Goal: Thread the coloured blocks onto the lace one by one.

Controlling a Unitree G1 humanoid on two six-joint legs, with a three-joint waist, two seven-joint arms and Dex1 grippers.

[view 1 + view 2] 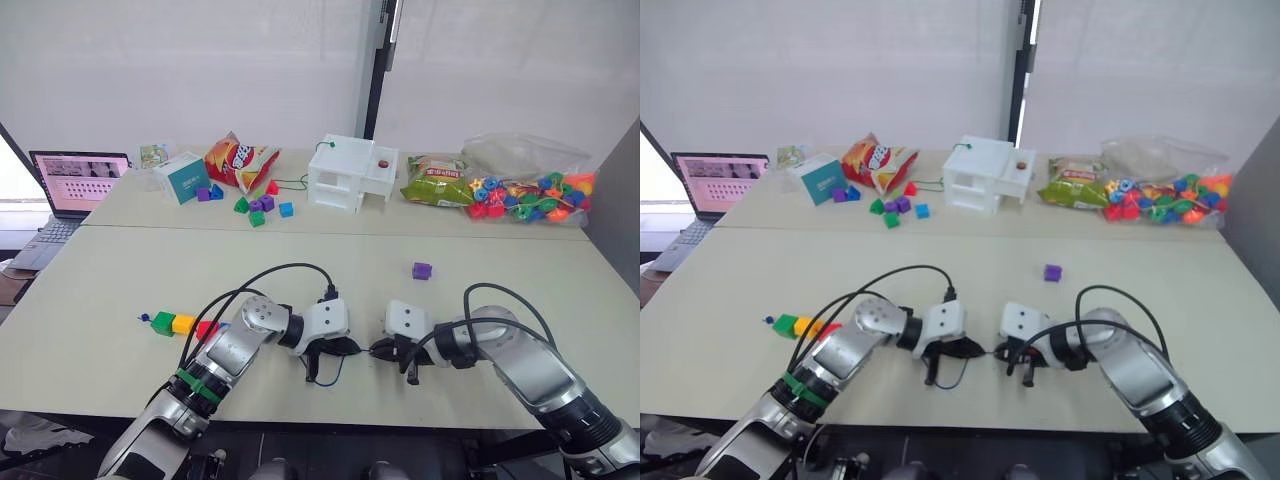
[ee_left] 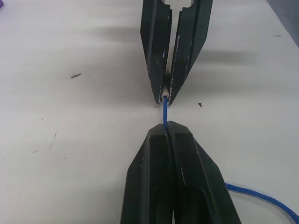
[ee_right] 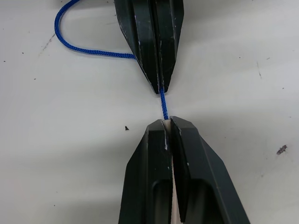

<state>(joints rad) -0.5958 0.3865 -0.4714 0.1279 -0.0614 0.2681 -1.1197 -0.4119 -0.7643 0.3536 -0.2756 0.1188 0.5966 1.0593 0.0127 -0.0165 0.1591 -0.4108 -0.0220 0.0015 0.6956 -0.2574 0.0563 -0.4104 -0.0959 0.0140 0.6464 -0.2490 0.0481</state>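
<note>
The dark-blue lace (image 2: pixel 164 112) is stretched taut between my two grippers near the table's front edge. My left gripper (image 1: pixel 352 348) is shut on the cord. Facing it tip to tip, my right gripper (image 1: pixel 380 350) is shut on the lace's pale stiff tip (image 3: pixel 166 121). A slack loop of lace (image 1: pixel 330 378) hangs below the left gripper. Green (image 1: pixel 163 322), yellow (image 1: pixel 183 323) and red (image 1: pixel 205 329) blocks sit in a row at the left, partly behind my left arm. A purple block (image 1: pixel 421 270) lies alone, farther back and to the right of the grippers.
At the back stand a laptop (image 1: pixel 78 182), a teal box (image 1: pixel 181 178), a chip bag (image 1: pixel 238 160), a cluster of small blocks (image 1: pixel 255 206), a white box (image 1: pixel 350 173), a green snack bag (image 1: pixel 435 180) and a clear bag of beads (image 1: pixel 527 190).
</note>
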